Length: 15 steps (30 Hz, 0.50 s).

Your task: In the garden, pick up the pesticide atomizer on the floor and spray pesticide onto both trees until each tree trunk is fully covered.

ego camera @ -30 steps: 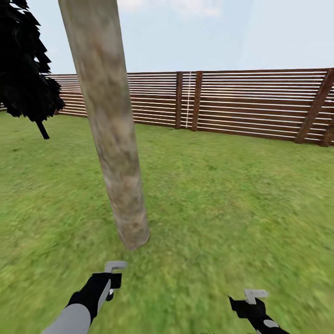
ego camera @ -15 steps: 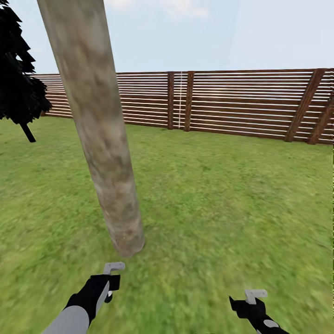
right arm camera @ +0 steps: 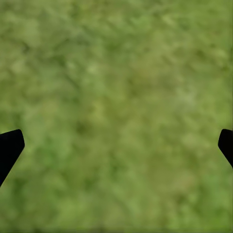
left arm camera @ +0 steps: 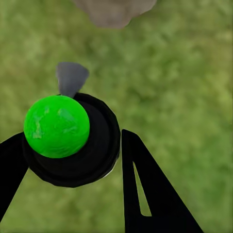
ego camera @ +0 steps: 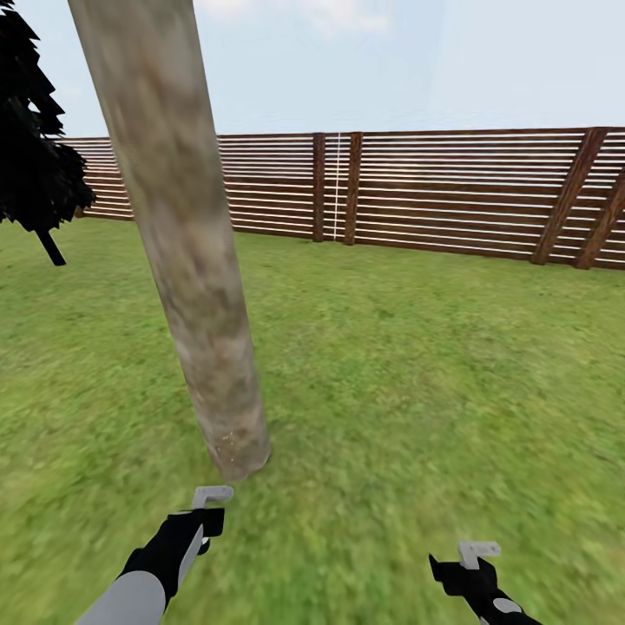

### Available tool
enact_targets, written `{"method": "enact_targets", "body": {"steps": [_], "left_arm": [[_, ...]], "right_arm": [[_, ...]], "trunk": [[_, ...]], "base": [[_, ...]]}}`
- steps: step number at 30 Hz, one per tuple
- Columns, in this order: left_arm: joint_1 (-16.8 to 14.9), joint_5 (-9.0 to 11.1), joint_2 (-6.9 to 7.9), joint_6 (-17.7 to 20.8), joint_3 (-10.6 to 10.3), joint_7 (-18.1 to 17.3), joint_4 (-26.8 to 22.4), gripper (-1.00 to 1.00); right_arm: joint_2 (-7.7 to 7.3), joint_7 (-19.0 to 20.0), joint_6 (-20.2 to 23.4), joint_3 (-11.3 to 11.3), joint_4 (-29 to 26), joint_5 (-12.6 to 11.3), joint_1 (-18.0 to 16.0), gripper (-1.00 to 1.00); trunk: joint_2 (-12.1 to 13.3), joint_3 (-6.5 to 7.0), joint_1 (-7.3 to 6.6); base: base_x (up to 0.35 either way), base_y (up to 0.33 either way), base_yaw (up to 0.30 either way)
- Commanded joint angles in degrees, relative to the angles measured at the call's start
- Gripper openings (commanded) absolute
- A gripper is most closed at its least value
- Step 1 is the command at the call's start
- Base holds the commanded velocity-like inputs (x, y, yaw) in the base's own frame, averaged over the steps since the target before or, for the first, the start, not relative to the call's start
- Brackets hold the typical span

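A thick, blotchy grey-brown tree trunk [ego camera: 187, 243] rises from the grass just ahead of my left arm; its foot [left arm camera: 114, 9] also shows in the left wrist view. A few pale specks of pesticide [ego camera: 228, 437] dot the trunk near its base. My left gripper [ego camera: 205, 524] [left arm camera: 73, 137] is shut on the pesticide atomizer [left arm camera: 73, 141], a round black body with a bright green ball on it and a grey nozzle pointing at the trunk. Low at the right, my right gripper [ego camera: 469, 569] [right arm camera: 119, 143] hangs open over bare grass, holding nothing.
A brown slatted wooden fence [ego camera: 434, 187] runs across the back of the lawn [ego camera: 417, 365]. A dark thin-trunked tree [ego camera: 35, 165] stands at the far left. Grass stretches open to the right of the trunk.
The whole view shifted slightly as the camera moved. My left gripper edged up toward the trunk's base, and pale specks have appeared low on the trunk. The right arm is unchanged.
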Motion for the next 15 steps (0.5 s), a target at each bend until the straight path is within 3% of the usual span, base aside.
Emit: {"method": "enact_targets", "body": {"steps": [1, 13, 14, 15], "left_arm": [[-0.03, 0.02, 0.00, 0.00, 0.02, 0.00, -0.01, -1.00], [-0.05, 0.08, 0.09, 0.08, 0.24, 0.00, -0.09, -1.00], [-0.05, 0.08, 0.09, 0.09, 0.24, 0.00, -0.09, -1.00], [-0.05, 0.08, 0.09, 0.09, 0.24, 0.00, -0.09, -1.00]], "right_arm": [[0.00, 0.00, 0.00, 0.03, 0.00, 0.00, 0.00, 1.00], [0.24, 0.04, -0.39, -0.05, -0.05, -0.05, 0.00, 1.00], [0.17, 0.06, -2.13, -0.05, -0.07, -0.07, 0.03, 1.00], [0.12, 0.08, -8.03, -0.05, -0.01, -0.04, 0.06, 1.00]], "trunk": [[-0.42, -0.18, 0.23], [-5.23, -2.34, 2.86], [-5.63, -2.52, 3.08], [-6.03, -2.70, 3.30]], "base": [[0.000, 0.000, 0.000], [0.000, 0.000, 0.000], [0.000, 0.000, 0.000], [0.000, 0.000, 0.000]]}}
